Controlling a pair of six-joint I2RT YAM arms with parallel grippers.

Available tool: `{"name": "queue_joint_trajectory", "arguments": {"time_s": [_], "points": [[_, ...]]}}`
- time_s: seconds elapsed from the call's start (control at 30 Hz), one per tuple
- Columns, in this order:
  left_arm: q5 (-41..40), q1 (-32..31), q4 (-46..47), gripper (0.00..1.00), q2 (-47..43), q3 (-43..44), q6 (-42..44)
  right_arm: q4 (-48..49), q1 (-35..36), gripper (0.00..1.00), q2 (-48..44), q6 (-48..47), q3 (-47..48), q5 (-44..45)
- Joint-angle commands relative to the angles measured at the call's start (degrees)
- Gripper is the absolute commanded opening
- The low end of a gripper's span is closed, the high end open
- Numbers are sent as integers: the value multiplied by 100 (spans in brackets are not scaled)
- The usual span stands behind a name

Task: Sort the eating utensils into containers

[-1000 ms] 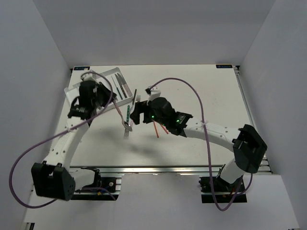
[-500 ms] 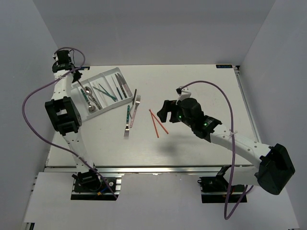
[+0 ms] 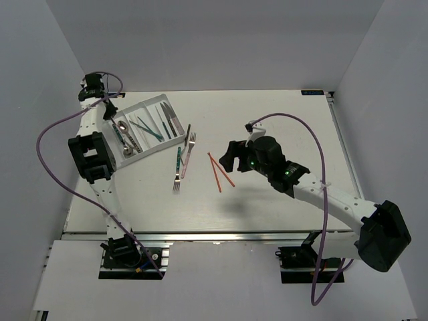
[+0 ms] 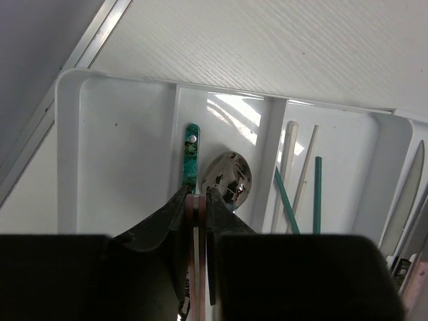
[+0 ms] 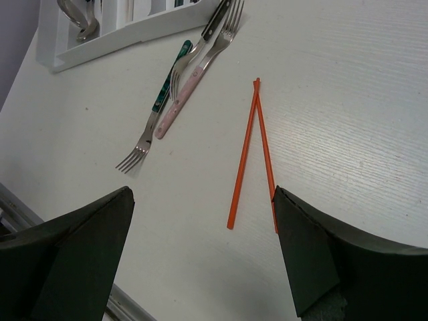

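My left gripper (image 4: 197,194) (image 3: 108,115) is shut on a slim pink-handled utensil (image 4: 195,207); what kind it is stays hidden. It hangs over the far-left end of the white tray (image 4: 67,134) (image 3: 158,147), above a compartment holding a teal-handled spoon (image 4: 227,179). The neighbouring compartment holds pale and teal chopsticks (image 4: 317,194), and knives (image 4: 408,200) lie further right. My right gripper (image 5: 204,221) (image 3: 227,155) stands open high above two orange chopsticks (image 5: 244,160) (image 3: 217,171) lying on the table.
Left of the orange chopsticks lie a teal-handled fork (image 5: 159,103) (image 3: 178,166), a pink-handled fork (image 5: 190,83) (image 3: 186,155) and a black-handled utensil (image 5: 215,27) (image 3: 188,132). The table's near edge rail (image 5: 13,200) runs at the lower left of the right wrist view.
The left arm has reached out to the tray's far-left end. The right gripper has drawn back rightward from the forks to above the orange chopsticks, still open.
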Motion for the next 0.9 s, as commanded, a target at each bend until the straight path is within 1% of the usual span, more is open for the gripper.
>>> {"name": "queue_joint_trajectory", "arguments": {"time_s": [0.0,0.1,0.13,0.23,0.33,0.37,0.4,0.43,0.47,0.5,0.53,0.57,0.6,0.63,0.67,0.7,0.73,0.77,0.8,0.83,0.87], "points": [[2,6,-40,31,-104,248,25,195,-20,89,104,-128,108,-90],[116,15,-66,44,-147,274,-1,195,-28,89,175,-163,152,-108],[117,15,-84,53,-182,326,-18,160,-20,89,192,-206,196,-64],[108,6,-119,67,-393,353,-36,55,-28,89,271,-303,318,76],[73,15,-224,70,-727,327,-97,-68,-37,89,394,-479,433,164],[81,15,-233,74,-858,196,-115,-234,-46,89,569,-592,599,225],[73,6,-216,96,-1207,82,-168,-453,-55,89,779,-654,705,287],[81,6,-233,98,-1411,-32,-185,-551,-46,89,903,-725,810,279],[99,6,-225,98,-1657,-399,-212,-648,-46,89,1009,-830,1011,261],[108,-3,-86,98,-2294,-716,-273,-823,-46,89,1140,-874,1101,253],[143,-29,81,98,-2692,-1128,-291,-911,-55,89,1377,-918,1197,383],[160,-46,466,98,-3123,-2081,-326,-1112,-46,85,1501,-988,1407,497],[169,-64,652,98,-3571,-2560,-335,-1210,-46,81,1641,-1041,1513,577],[161,-108,793,98,-4437,-3017,-344,-1289,-46,76,1904,-1120,1602,673],[161,-117,1091,98,-4889,-3466,-361,-1368,-46,65,2037,-1199,1689,657],[195,-143,1259,98,-5311,-4375,-370,-1421,-46,60,2160,-1287,1777,613],[196,-152,1382,98,-6116,-4828,-414,-1526,-46,54,2405,-1445,1943,447],[187,-152,1532,98,-6498,-5267,-423,-1623,-37,45,2512,-1490,2023,376],[222,-169,1846,98,-6850,-6107,-406,-1694,-37,42,2635,-1534,2103,341],[196,-170,1963,98,-7167,-6481,-423,-1781,-28,42,2775,-1543,2190,349],[187,-178,2094,98,-7709,-6824,-397,-1782,-28,42,2811,-1525,2191,358]]}}
